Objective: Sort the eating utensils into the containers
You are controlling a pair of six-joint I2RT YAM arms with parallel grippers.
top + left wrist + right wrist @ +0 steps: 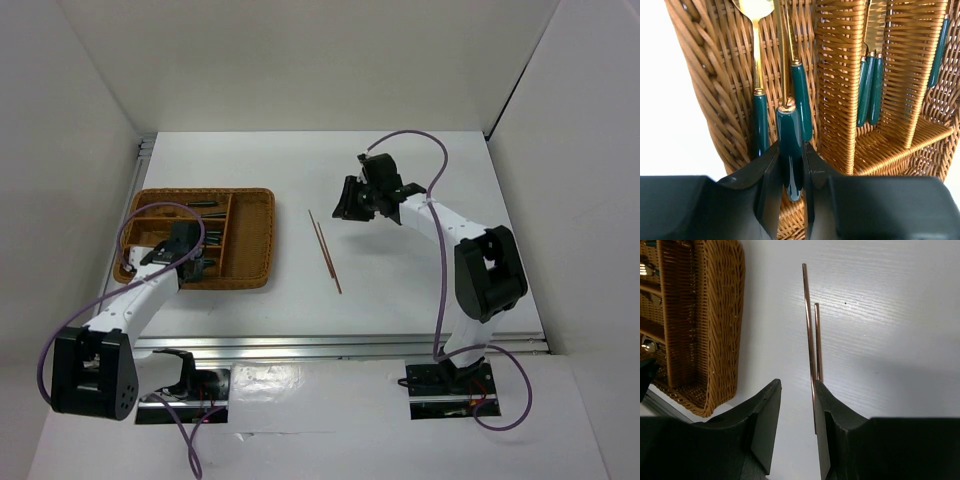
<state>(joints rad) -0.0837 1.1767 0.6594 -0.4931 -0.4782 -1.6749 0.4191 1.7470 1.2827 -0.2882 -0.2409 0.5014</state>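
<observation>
The brown wicker tray (pixel 255 240) lies at the left of the table, and its compartments (pixel 840 75) hold several teal-handled gold utensils (pixel 867 90). My left gripper (pixel 791 145) reaches into the tray's left compartment. It is opening around the dark teal handle of one utensil (pixel 788 125), whose gold neck points away from me. A spoon (pixel 759 115) and another handle (pixel 802 100) lie beside it. Two thin copper-coloured chopsticks (pixel 325 250) lie side by side on the bare table. My right gripper (pixel 796 385) is open above them, and one chopstick (pixel 810 325) lines up along the right finger's inner face.
The tray's woven outer wall (pixel 720 315) stands left of the chopsticks, with a strip of white table between. White enclosure walls (pixel 90 100) close in the table on both sides and at the back. The metal rail (pixel 330 345) runs along the near edge.
</observation>
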